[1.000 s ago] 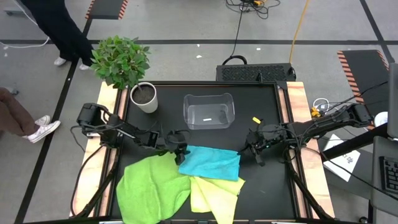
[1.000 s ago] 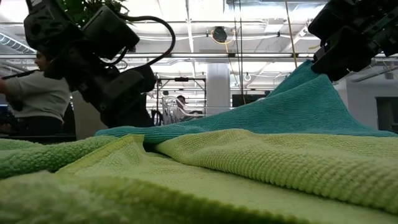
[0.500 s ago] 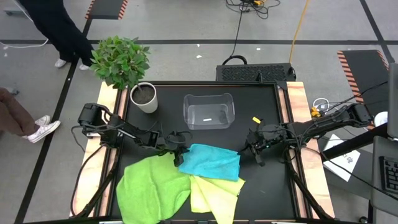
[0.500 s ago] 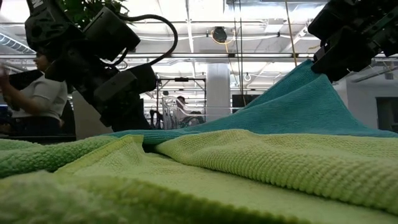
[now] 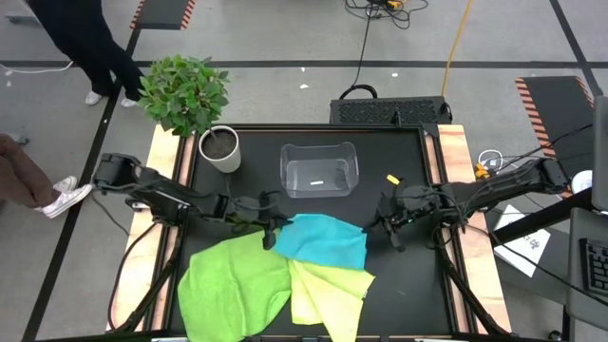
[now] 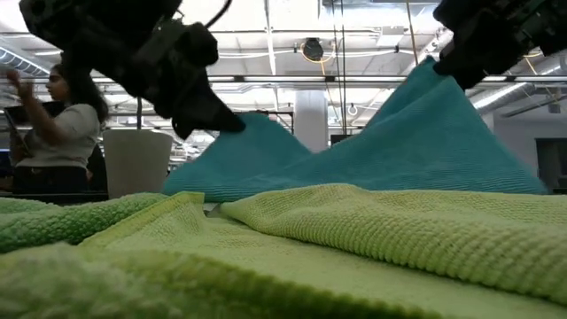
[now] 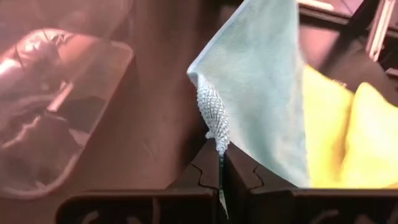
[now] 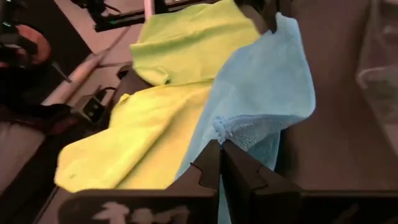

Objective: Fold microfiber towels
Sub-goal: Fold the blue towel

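The turquoise towel (image 5: 326, 240) lies near the middle of the black table (image 5: 399, 152), its two far corners pulled up off the surface so that, seen from table height, it rises in two peaks with a dip between them. The left gripper (image 5: 270, 232) has its fingers pinched tight on the corner nearest the left arm; in the left wrist view the cloth stands up out of the closed tips as a thin fold. The right gripper (image 5: 388, 228) is likewise clamped on the opposite corner, and the right wrist view shows the blue fabric bunched right at the meeting fingers and draping away toward the other arm. The near edge of the turquoise towel rests on top of the other two: the bright green towel (image 5: 233, 285) spreads out on the left side at the front of the table, and the pale yellow-green towel (image 5: 328, 294) lies just beside it, touching and partly tucked under the blue one. Behind the towels sits the clear plastic bin (image 5: 319, 169), apart from the cloth. At the far left corner stands a potted plant (image 5: 195, 104) in a white pot. Beyond the table, a person (image 6: 53, 124) stands in the room, with arms raised.
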`<move>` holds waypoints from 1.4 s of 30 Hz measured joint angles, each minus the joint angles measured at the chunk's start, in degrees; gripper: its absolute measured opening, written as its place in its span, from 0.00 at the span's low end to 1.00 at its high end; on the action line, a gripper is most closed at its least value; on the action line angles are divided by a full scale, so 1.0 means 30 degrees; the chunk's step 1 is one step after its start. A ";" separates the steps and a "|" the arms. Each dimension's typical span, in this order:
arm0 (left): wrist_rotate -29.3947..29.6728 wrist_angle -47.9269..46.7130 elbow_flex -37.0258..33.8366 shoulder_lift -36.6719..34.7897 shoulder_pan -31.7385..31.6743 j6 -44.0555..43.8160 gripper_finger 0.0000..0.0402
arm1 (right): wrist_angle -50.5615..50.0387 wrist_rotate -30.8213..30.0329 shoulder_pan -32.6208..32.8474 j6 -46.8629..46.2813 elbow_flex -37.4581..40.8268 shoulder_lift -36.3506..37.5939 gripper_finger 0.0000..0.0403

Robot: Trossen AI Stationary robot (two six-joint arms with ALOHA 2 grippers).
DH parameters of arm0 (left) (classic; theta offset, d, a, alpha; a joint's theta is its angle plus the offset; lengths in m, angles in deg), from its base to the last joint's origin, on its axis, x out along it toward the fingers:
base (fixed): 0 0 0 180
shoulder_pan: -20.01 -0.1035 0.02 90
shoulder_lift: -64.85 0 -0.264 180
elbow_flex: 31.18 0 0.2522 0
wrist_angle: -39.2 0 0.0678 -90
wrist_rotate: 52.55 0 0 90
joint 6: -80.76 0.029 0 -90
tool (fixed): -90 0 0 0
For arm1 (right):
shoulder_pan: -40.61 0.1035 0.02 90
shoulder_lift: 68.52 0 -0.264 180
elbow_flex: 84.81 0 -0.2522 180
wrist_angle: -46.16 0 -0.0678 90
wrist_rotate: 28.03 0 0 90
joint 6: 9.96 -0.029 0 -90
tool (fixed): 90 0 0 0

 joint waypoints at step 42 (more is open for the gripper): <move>0.0919 -0.5192 0.1180 -0.6375 -0.1121 0.3504 0.00 | -0.9520 -0.3431 -0.2322 0.2461 -0.7185 0.0363 0.00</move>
